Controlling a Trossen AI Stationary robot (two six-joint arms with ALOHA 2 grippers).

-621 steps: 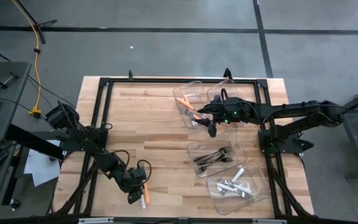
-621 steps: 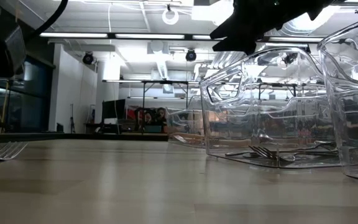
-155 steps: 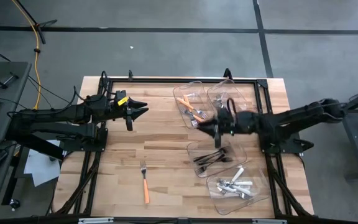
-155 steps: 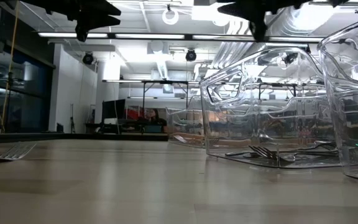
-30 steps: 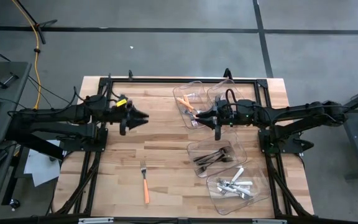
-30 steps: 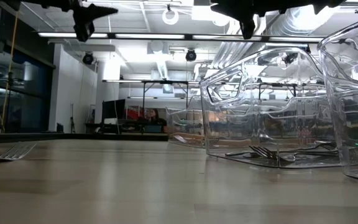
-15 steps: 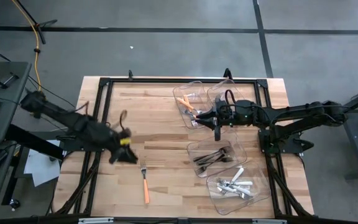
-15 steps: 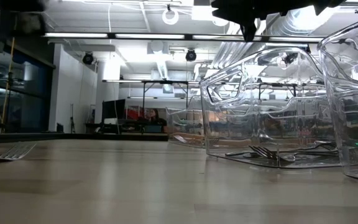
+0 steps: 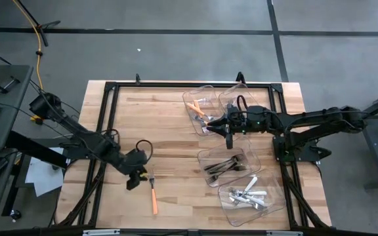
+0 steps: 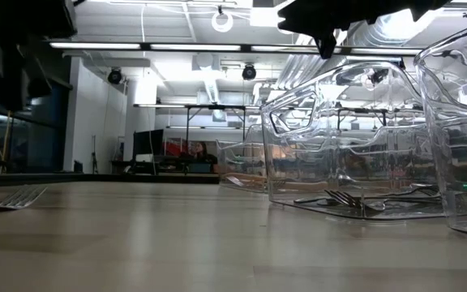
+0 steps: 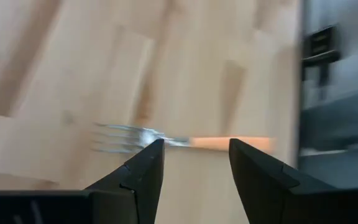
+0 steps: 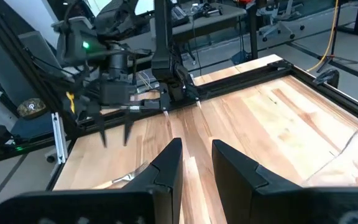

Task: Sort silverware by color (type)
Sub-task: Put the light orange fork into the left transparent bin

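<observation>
Left gripper: fingers parted and empty, still above the table, to the left of the orange-handled fork's tines; no contact seen yet. In the high view the left gripper hovers above the table, at about 9 o'clock of the fork and just beside its tines. Fork lies flat, alone, tines toward 12 o'clock and handle toward 6, at about 7 o'clock of the table's centre.

Right gripper: fingers a narrow gap apart, nothing between them. It hangs over the edge of the orange bin at about 1 o'clock of table centre, waiting.

Bins: orange-handled pieces in the orange bin; dark metal pieces in the dark bin at 4 o'clock; white-handled pieces in the white bin further toward 5 o'clock. One more clear bin sits by the orange one.

Judged step: closing on the last loose fork.

Risks:
- Fork is thin and flat on wood; if the fingers close too high they may skate over the neck and miss.
- Gripping near the tines leaves the long handle unbalanced, so the fork could swing or slip in transit.
- A low descent could drive the fingertips into the table.
</observation>
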